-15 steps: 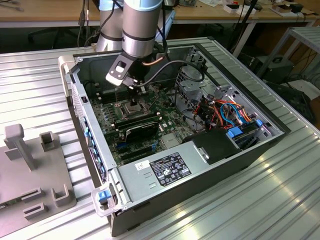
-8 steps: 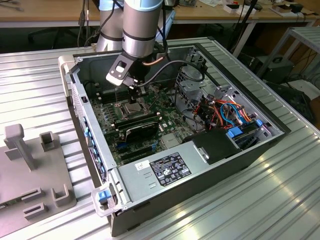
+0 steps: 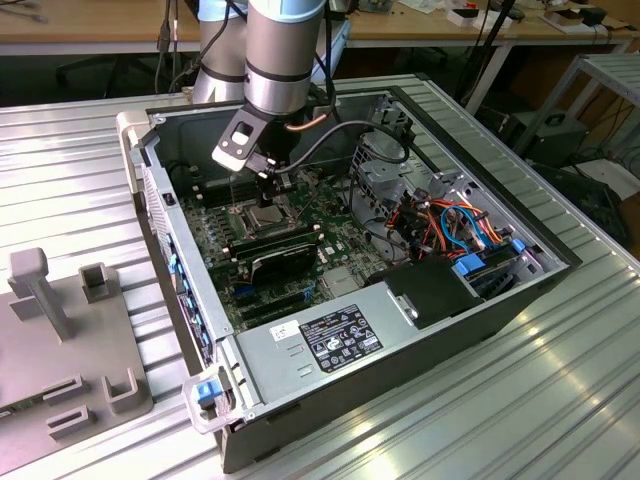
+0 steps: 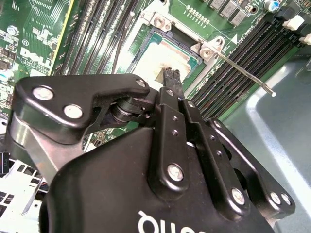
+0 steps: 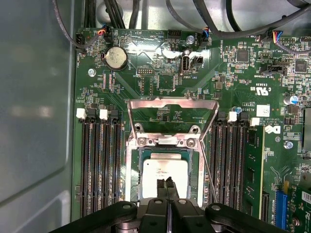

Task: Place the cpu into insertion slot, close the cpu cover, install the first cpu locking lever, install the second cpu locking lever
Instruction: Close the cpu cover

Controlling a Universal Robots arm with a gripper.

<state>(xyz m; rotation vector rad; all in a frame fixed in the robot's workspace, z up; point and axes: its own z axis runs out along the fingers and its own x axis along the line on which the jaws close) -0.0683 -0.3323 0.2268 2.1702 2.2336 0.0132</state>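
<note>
Atop a ribbed metal worktop (image 3: 560,400): open computer case (image 3: 480,335), side panel off, motherboard (image 5: 160,73) exposed.

Entry 1, arm (image 3: 283,50). Reaches down into the case from the far side in the exterior view; ends over the socket (image 5: 165,141).

Entry 2, hand (image 5: 166,183). Black, both fingers pressed together, nothing gripped between them. Points tips-down at the cpu, near one edge of its metal top. Contact with the chip: cannot tell.

Entry 3, cpu (image 5: 163,167). Dull silver-tan square. Lies flat and square inside the socket, top face uncovered.

Entry 4, cpu cover (image 5: 170,102). Thin grey metal frame with a square window. Stands swung up off the socket on its hinge, window framing bare board beyond the chip.

Entry 5, locking lever (image 4: 243,73). Thin metal rod. Juts from a socket corner out across the neighbouring memory slots (image 5: 99,165), unlatched, free end in the air.

Entry 6, sundries. Flanking the socket on both sides in the first wrist view, rows of black memory slots. Beyond the raised cover, round coin cell (image 5: 116,57). Toward the exterior view's right within the case, orange and blue cables (image 3: 450,225); at the near end, silver power supply box (image 3: 330,340). Outside the case, on the exterior view's left, grey fixture (image 3: 60,350) with upright posts.
</note>
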